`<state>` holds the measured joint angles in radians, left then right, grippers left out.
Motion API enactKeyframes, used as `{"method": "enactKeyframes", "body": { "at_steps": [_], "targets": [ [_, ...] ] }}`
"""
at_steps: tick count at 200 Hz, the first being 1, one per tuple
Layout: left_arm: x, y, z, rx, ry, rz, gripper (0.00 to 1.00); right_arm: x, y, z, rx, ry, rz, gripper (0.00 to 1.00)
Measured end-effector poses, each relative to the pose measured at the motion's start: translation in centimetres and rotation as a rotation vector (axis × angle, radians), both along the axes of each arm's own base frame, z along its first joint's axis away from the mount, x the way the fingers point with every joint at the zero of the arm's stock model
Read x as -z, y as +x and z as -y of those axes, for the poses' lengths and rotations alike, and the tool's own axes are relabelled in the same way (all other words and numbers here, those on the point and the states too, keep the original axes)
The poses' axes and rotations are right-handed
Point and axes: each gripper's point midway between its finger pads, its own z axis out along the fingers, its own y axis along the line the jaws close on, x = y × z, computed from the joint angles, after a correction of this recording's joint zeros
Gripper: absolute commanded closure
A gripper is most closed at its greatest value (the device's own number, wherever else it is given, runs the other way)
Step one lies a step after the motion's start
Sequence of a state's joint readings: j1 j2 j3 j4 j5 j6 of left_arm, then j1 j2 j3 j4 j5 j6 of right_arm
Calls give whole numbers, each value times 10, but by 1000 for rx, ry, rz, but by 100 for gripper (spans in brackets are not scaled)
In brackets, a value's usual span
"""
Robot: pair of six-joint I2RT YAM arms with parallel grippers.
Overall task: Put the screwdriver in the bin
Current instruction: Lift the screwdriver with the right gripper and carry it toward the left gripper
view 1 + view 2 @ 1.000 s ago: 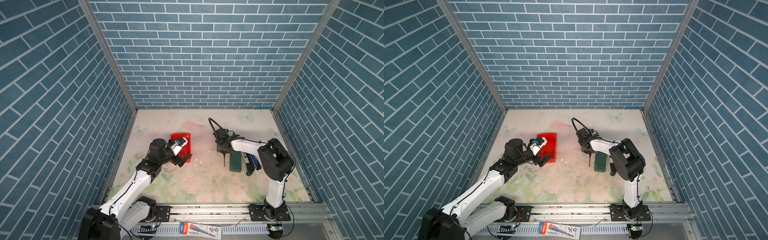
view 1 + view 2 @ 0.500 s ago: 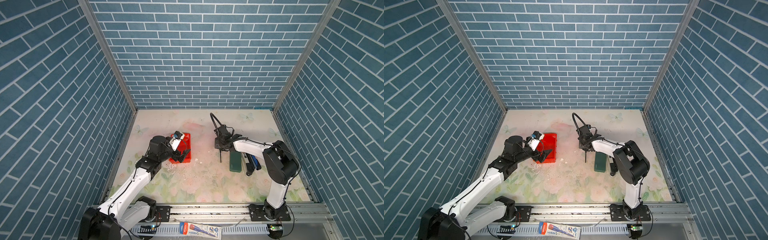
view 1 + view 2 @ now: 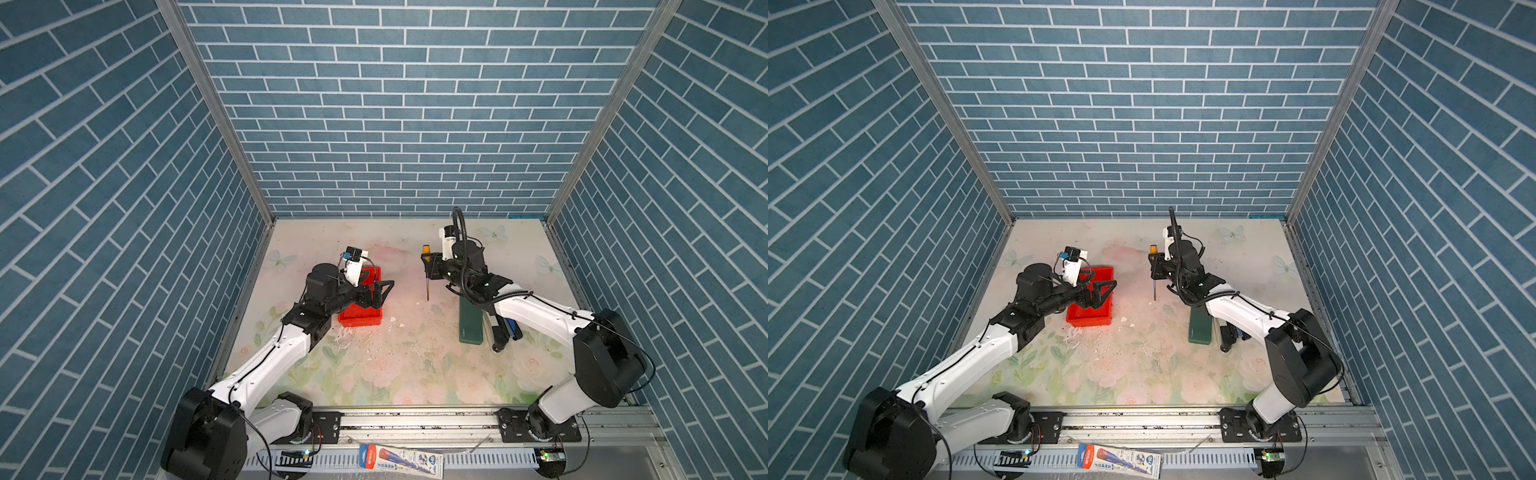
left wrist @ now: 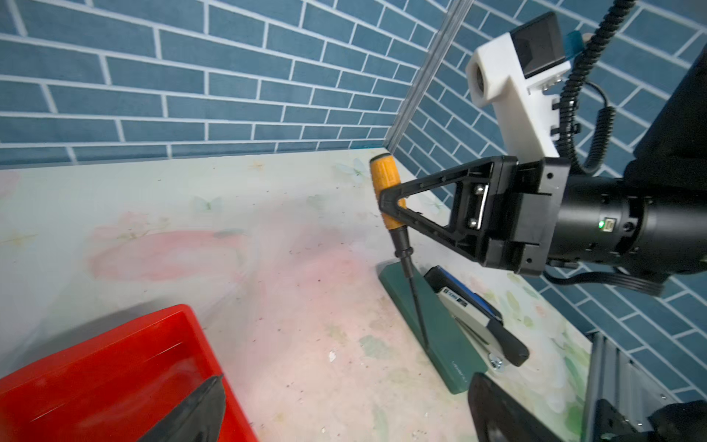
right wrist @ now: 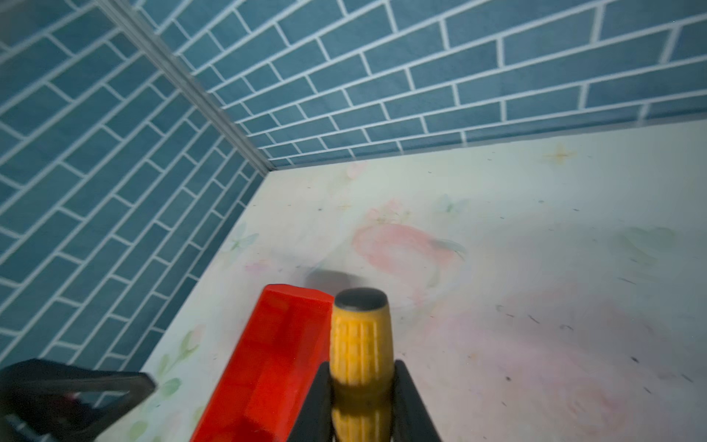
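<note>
Screwdriver (image 4: pixel 387 193): slim, orange-yellow ribbed handle with a dark end cap, thin black shaft ending in a fine tip; judged light and rigid, the ribbed handle giving fair purchase, the smooth narrow shaft a poor place to take hold, so the handle is the part to grip. Position: off the desk (image 3: pixel 407 345), hanging nearly upright with the cap up and the tip down, to the right of the red bin (image 3: pixel 360 319) and apart from it, with bare desk between. Holder: right gripper (image 4: pixel 388 202), jaws clenched on the lower half of the handle, cap and upper ribs standing proud above them, shaft hanging free below; the right wrist view shows the handle wedged between the two black fingers (image 5: pixel 411 398). Risk, as a judgement: a held tool this long may swing or pivot in the grip if moved sharply, and the tip would reach the bin wall first on a low approach. Red bin: shallow, low-walled, seemingly empty where its floor shows. Left gripper (image 3: pixel 376 293): over the bin, jaws released wide, holding nothing. Beyond the screwdriver, away from the bin: dark green oblong case (image 3: pixel 471 322) flat on the desk, with a blue-and-black stapler-like tool (image 4: pixel 474 317) just beside it on its far side.
</note>
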<state>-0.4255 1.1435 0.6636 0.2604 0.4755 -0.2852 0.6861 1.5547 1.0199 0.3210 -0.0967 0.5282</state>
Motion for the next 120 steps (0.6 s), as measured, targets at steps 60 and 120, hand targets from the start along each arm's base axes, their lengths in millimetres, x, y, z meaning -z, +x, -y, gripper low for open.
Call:
{"method": "enactKeyframes", "body": {
  "at_steps": [60,120],
  "targets": [
    [-13,2,49,50,-138,-11,1,-53,-23,-28,-215,196,174,100],
    [-31,13,67,41,-240,7,22,-90,-40,-35,-315,331,269,100]
  ]
}}
